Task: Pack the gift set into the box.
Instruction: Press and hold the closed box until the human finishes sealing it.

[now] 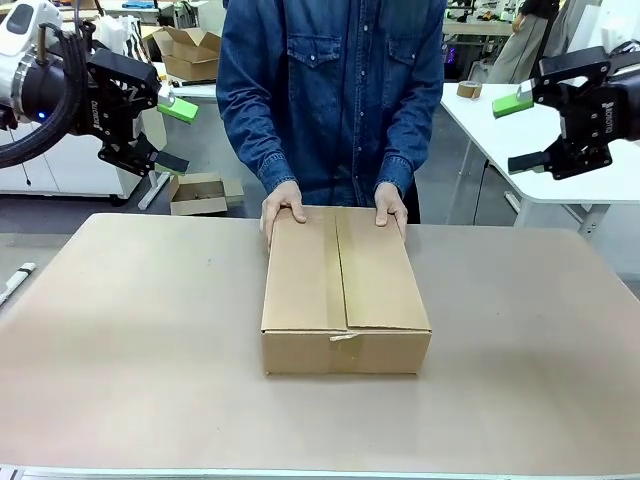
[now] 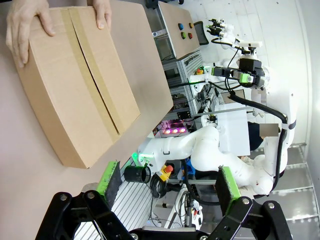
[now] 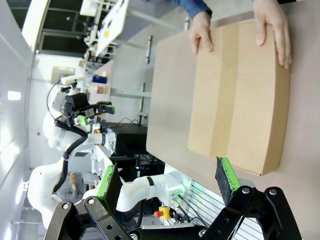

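One box (image 1: 345, 290), two hands (image 1: 284, 207) (image 1: 391, 206), two grippers (image 1: 175, 135) (image 1: 518, 133), one table (image 1: 130, 330).

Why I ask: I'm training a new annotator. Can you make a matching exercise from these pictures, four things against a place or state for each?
Things:
1 box
2 person's hands
3 left gripper
4 right gripper

States:
A open, raised at the front view's right
B closed, on the table
C resting on the box's far end
D open, raised at the front view's left

Pairs: 1-B, 2-C, 3-D, 4-A.
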You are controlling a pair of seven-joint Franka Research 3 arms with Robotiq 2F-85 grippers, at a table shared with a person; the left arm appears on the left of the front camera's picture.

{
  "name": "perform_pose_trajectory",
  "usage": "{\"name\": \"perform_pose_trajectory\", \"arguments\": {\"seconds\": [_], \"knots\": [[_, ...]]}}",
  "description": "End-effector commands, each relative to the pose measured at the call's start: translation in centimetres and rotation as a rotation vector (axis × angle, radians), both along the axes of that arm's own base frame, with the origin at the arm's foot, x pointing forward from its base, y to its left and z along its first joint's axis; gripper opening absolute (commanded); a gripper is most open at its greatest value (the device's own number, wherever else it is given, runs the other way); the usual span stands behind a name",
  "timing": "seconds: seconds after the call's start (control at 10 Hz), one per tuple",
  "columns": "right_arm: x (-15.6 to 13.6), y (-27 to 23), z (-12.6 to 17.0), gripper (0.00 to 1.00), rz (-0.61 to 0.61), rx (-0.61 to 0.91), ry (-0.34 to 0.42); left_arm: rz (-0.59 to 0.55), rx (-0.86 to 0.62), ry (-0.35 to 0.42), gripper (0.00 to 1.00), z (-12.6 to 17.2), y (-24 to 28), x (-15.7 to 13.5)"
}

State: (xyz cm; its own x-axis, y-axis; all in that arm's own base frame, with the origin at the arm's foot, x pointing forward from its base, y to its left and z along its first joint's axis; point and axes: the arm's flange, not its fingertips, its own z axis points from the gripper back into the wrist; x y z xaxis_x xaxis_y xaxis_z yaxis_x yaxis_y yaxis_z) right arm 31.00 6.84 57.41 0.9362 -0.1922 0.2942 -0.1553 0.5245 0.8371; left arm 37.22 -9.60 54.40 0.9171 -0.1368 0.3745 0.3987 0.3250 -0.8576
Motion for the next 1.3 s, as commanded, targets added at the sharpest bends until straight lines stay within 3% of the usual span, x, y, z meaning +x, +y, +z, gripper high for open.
{"name": "perform_pose_trajectory", "arguments": {"seconds": [0.0, 0.2, 0.3, 0.5, 0.6, 0.7, 0.8, 0.9, 1.0, 1.1, 1.2], "knots": [[0.4, 0.3, 0.1, 1.00, 0.014, 0.014, -0.028, 0.007, -0.021, 0.009, 1.00, 0.2, -0.1, -0.2], [0.0, 0.0, 0.0, 1.00, 0.000, 0.000, 0.000, 0.000, 0.000, 0.000, 1.00, 0.0, 0.0, 0.0], [1.6, 1.8, -0.7, 1.00, 0.170, -0.006, 0.009, -0.067, -0.028, -0.124, 1.00, 0.1, -3.0, 0.4], [4.1, 7.5, -3.0, 1.00, 0.605, 0.070, -0.077, -0.279, -0.152, -0.294, 1.00, -1.1, -10.0, 0.4], [3.9, 8.5, -3.9, 1.00, 0.889, 0.051, -0.199, -0.445, -0.163, -0.396, 1.00, -1.6, -10.8, 0.2], [3.6, 7.0, -4.8, 1.00, 0.997, -0.164, -0.377, -0.591, -0.142, -0.445, 1.00, -2.2, -9.0, 0.5], [2.6, 4.8, -4.8, 1.00, 1.015, -0.124, -0.624, -0.643, -0.181, -0.578, 1.00, -3.1, -5.9, 0.7], [2.5, 4.0, -4.8, 1.00, 0.909, -0.137, -0.718, -0.547, -0.033, -0.613, 1.00, -4.5, -4.3, 0.9], [3.1, 3.8, -5.1, 1.00, 0.810, -0.181, -0.760, -0.522, 0.002, -0.655, 1.00, -5.8, -4.9, 1.2], [4.6, 4.1, -4.9, 1.00, 0.470, -0.330, -0.716, -0.404, 0.023, -0.605, 1.00, -5.5, -5.9, 1.8], [3.0, 4.7, -4.4, 1.00, 0.849, -0.201, -0.504, -0.583, -0.038, -0.593, 1.00, -4.8, -4.9, 0.8]]}}
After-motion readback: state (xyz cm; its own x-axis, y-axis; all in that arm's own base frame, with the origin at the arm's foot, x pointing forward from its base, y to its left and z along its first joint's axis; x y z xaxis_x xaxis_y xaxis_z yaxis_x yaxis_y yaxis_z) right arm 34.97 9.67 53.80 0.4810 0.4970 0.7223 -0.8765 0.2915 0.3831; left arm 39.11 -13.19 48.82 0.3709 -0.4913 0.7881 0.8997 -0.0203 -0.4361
